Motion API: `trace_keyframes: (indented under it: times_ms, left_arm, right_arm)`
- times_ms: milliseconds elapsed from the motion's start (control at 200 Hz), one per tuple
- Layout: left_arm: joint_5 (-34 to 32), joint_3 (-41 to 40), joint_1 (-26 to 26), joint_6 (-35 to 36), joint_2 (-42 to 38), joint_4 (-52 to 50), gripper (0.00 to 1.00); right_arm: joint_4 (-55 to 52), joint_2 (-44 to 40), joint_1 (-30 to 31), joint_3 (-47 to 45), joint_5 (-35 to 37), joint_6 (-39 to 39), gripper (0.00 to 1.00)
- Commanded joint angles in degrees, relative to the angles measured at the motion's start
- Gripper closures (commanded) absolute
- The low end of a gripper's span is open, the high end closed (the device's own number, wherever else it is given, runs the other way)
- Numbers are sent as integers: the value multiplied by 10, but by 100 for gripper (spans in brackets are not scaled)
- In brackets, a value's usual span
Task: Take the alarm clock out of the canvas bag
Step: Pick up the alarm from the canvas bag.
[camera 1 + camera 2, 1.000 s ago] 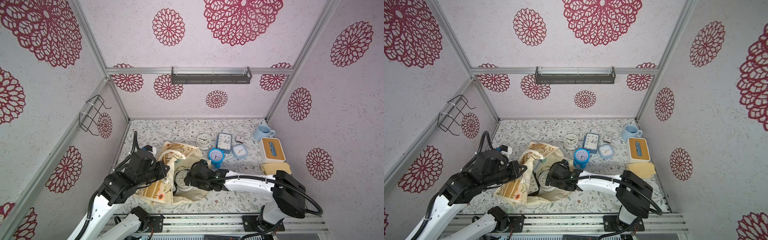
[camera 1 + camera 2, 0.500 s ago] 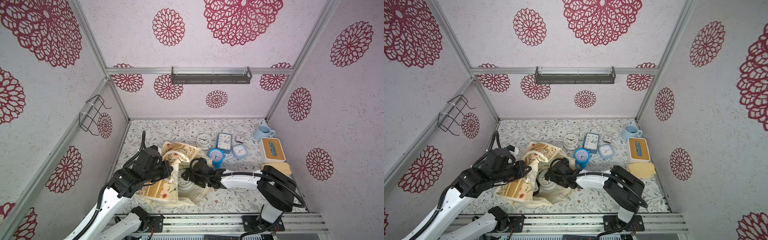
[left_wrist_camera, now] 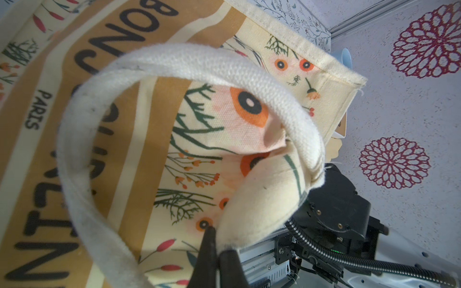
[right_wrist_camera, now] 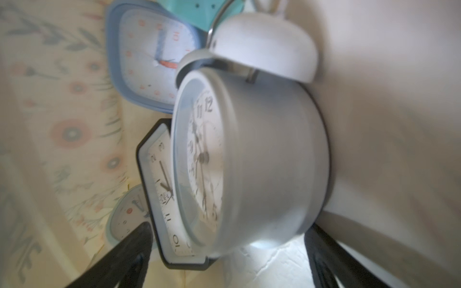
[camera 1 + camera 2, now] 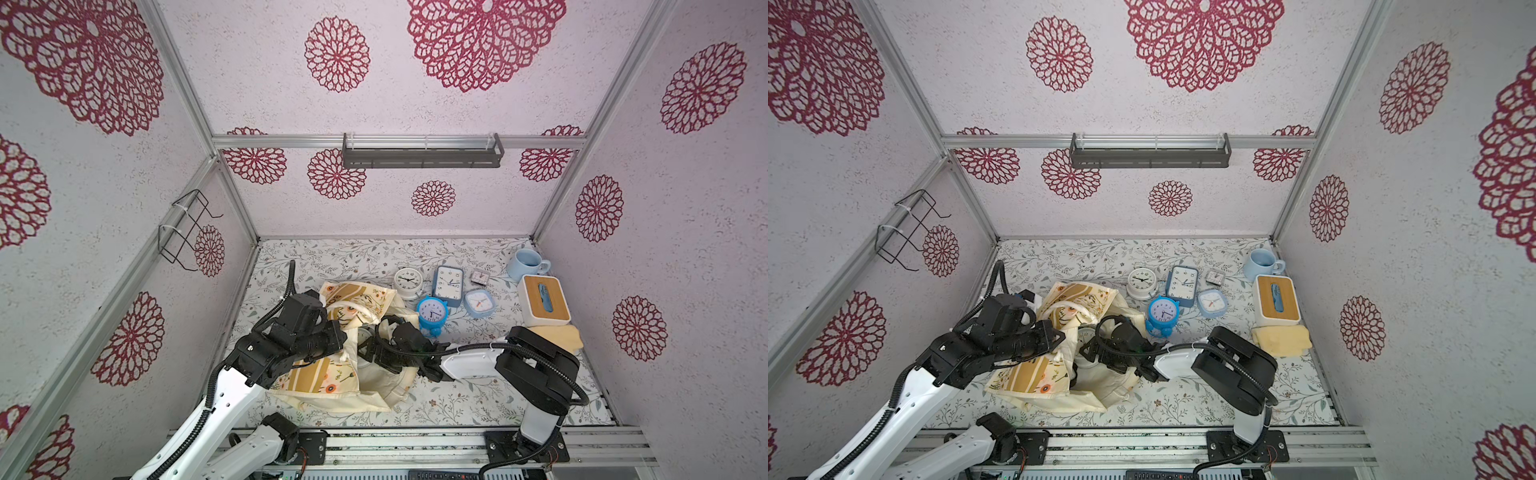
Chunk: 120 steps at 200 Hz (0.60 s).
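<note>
The canvas bag (image 5: pixel 328 374) (image 5: pixel 1034 374) lies slumped at the front left of the table, with its mouth toward the right. My left gripper (image 5: pixel 338 337) (image 3: pixel 218 239) is shut on a fold of the bag's cream rim and holds it up, beside the looped handle (image 3: pixel 174 62). My right gripper (image 5: pixel 368 347) (image 4: pixel 227 251) is inside the bag's mouth and open. Its fingers (image 4: pixel 129 254) stand either side of a grey twin-bell alarm clock (image 4: pixel 262 162) without closing on it. In a top view only this clock's face (image 5: pixel 1087 334) shows.
More clocks lie inside the bag: a blue square one (image 4: pixel 149 57) and a black octagonal one (image 4: pixel 159 199). Several clocks (image 5: pixel 432 313) stand on the table behind the bag. At the right are a mug (image 5: pixel 525 266), a tissue box (image 5: pixel 542 305) and a yellow cloth (image 5: pixel 557 336).
My right gripper has pushed further left into the bag's mouth, its arm folding at the elbow. My left arm has lowered the held rim a little.
</note>
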Motion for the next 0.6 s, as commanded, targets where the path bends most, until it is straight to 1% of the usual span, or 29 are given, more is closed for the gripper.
trace_keyframes:
  times_ms: [0,145,330,420,515,570,595]
  left_arm:
    - [-12,-10,10,13,4,-8,100]
    - [-11,-15,10,14,-1,-9,100]
    - [-10,-16,10,17,-3,-12,100]
    - [-10,-15,10,19,0,-11,100]
    - [-8,-13,11,20,3,-8,100]
    - [-8,-10,10,22,4,-9,100]
    - [-9,-10,10,23,5,-10,100]
  right_arm:
    - [74,-37,-1,-6,16,-47,6]
    - [74,-59,-1,-5,55,-85,7]
    - [86,-66,-1,7,80,-101,8]
    - [57,-56,-2,35,87,-105,8]
    - [-24,-33,-4,78,92,-77,6]
    - [-57,-18,-7,98,89,-38,5]
    - [-56,-12,-7,101,83,-26,5]
